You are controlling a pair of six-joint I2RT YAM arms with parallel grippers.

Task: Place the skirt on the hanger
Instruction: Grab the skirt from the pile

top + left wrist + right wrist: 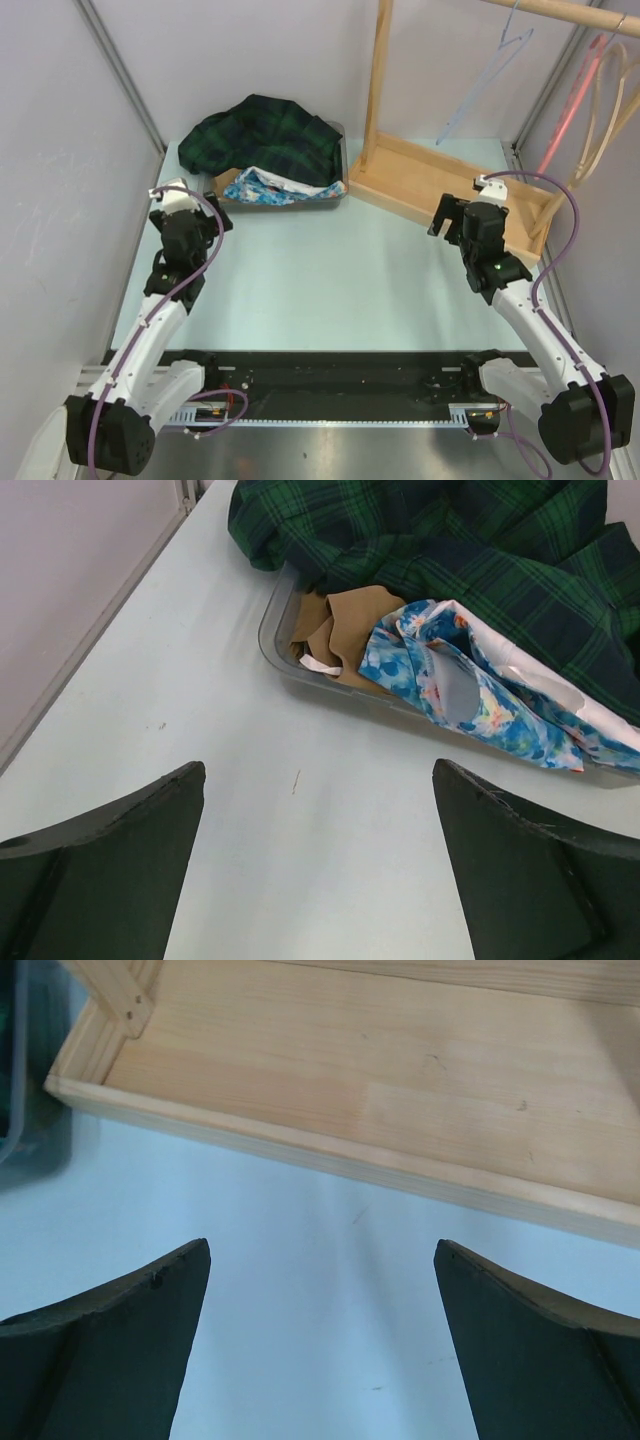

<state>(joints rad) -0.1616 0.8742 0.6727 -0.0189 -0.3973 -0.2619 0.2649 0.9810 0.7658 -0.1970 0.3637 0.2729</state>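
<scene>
A dark green plaid skirt (265, 135) lies heaped over a grey tray (335, 190) at the back left, with blue floral cloth (275, 185) and tan cloth beside it. The skirt (450, 550) and the tray's rim (275, 630) also show in the left wrist view. A pale blue hanger (490, 75) hangs from the rail of a wooden rack (378, 90). My left gripper (190, 200) is open and empty just in front of the tray's left end (318, 775). My right gripper (458, 215) is open and empty in front of the rack's base (321, 1250).
The rack's wooden base (400, 1080) lies at the back right. A pink hanger (575, 95) and a light wooden hanger (605, 110) hang at the far right. Grey walls close the left and back. Tan cloth (345, 630) and blue floral cloth (470, 695) fill the tray.
</scene>
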